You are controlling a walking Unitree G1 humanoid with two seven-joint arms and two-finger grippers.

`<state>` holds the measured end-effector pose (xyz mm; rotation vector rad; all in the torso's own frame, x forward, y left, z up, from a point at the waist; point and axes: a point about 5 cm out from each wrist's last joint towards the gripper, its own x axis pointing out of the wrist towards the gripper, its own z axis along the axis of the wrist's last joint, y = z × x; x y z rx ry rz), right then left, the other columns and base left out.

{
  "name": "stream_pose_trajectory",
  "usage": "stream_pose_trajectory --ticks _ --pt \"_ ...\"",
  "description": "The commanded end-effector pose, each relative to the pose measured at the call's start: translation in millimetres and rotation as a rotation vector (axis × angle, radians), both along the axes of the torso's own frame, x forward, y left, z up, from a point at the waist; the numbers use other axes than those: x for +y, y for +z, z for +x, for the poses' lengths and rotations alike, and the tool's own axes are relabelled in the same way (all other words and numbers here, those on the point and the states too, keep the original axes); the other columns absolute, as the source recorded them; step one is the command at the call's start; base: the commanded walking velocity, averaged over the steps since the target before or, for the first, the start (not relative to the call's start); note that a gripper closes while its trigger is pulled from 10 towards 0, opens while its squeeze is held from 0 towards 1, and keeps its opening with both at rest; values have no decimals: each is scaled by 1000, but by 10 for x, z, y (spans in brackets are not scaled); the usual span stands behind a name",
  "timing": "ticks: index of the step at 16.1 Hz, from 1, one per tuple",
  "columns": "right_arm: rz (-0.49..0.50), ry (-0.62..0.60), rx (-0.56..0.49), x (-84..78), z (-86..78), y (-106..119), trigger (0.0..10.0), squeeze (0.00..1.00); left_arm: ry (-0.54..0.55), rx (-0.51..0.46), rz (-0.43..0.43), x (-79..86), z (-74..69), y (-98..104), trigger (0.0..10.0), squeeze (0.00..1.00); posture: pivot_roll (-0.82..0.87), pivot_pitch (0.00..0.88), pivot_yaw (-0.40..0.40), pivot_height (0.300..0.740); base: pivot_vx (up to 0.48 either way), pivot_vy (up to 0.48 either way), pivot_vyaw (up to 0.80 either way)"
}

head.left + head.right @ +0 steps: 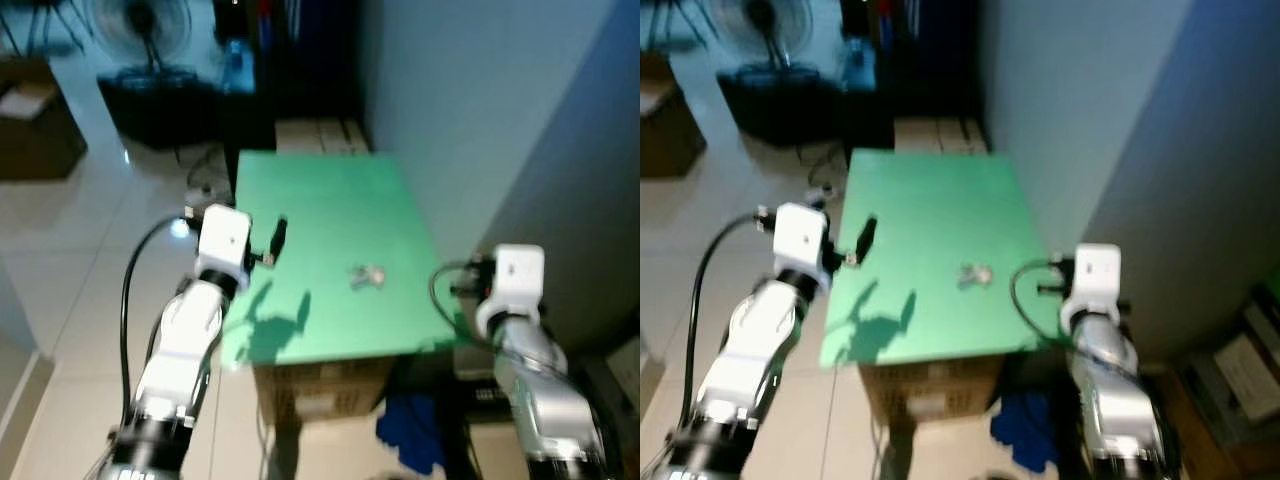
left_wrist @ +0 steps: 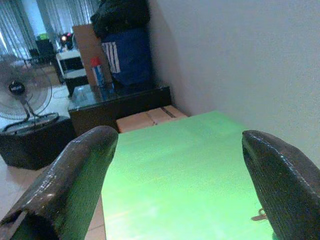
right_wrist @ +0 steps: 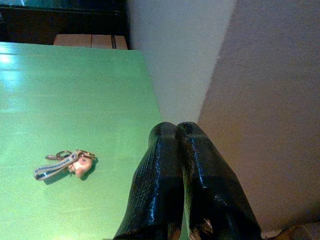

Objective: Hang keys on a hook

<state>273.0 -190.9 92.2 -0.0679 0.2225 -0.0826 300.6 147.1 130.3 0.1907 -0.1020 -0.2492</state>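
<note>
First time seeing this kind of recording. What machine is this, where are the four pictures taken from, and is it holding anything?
It is a humanoid robot with two silver arms. Two pictures come from cameras in its head, looking down at a green table. The other two come from its wrists, looking along each gripper's black fingers. The left gripper is open above the table's left side. The right gripper is shut and empty at the table's right edge, by the wall. A bunch of keys lies on the table; nothing is held.

Silver arms end in white box-shaped wrists, each with a looping black cable; left gripper (image 1: 278, 238) and right gripper (image 3: 181, 131) have glossy black fingers.
</note>
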Motion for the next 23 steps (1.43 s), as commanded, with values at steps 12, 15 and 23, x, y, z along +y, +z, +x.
stream_pose_trajectory --ticks 12,15,23 --pt "63 146 -43 148 78 102 10000 0 -10 2 5 73 2 -7 10000 0 -83 0 -13 740 297 0 -129" --pt "16 208 -24 201 75 86 10000 0 -7 2 10 84 7 -11 10000 0 -83 0 -16 740 329 0 267" --pt "33 279 -7 228 41 45 10000 0 8 24 18 56 26 -46 10000 0 -93 0 -18 740 41 0 100"
